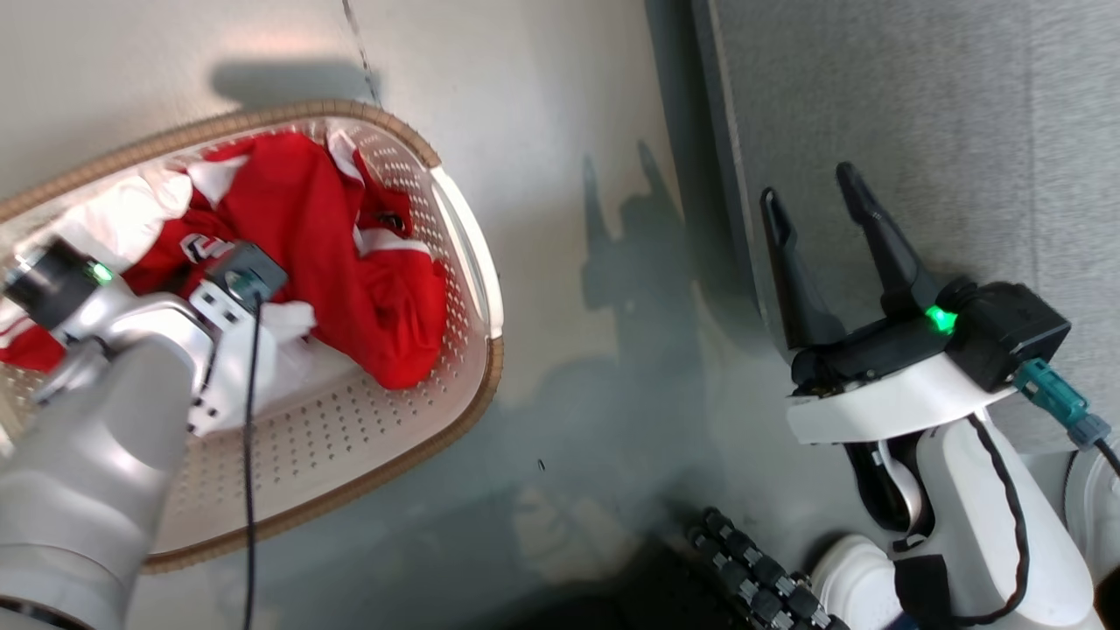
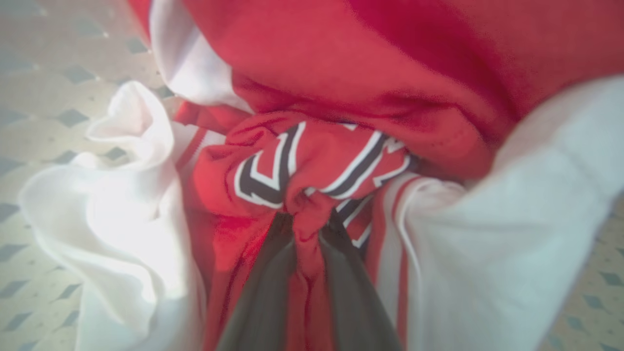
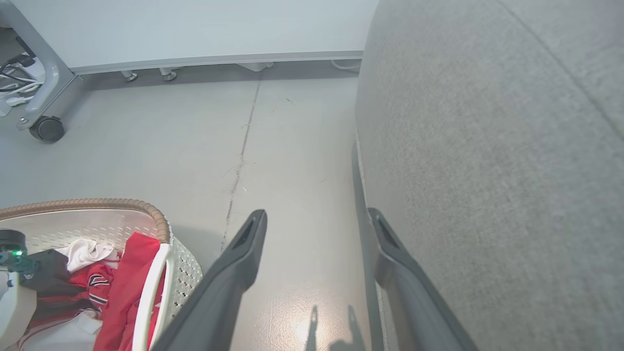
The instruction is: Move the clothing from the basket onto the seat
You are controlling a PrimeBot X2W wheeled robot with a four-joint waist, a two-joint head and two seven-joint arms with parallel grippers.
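Observation:
The red clothing [image 1: 350, 254] with white trim lies crumpled inside the cream perforated basket [image 1: 385, 420] on the floor at the left. My left gripper [image 2: 307, 224] reaches down into the basket and is shut on a fold of the red garment [image 2: 302, 161] with dark, white-outlined letters; red cloth is pinched between its two dark fingers [image 2: 265, 287]. In the head view the left wrist hides those fingers. My right gripper [image 1: 818, 206] hangs open and empty over the edge of the grey seat [image 1: 919, 114]. The right wrist view shows the basket [image 3: 165, 229], the clothing [image 3: 131, 287] and the seat [image 3: 487, 170].
White cloth [image 2: 122, 214] lies among the red garments in the basket. A pale grey wheeled partition [image 3: 195, 29] with a caster [image 3: 47, 129] stands beyond the basket. Grey floor [image 1: 577, 262] runs between basket and seat. The robot's base [image 1: 761, 577] shows at the bottom.

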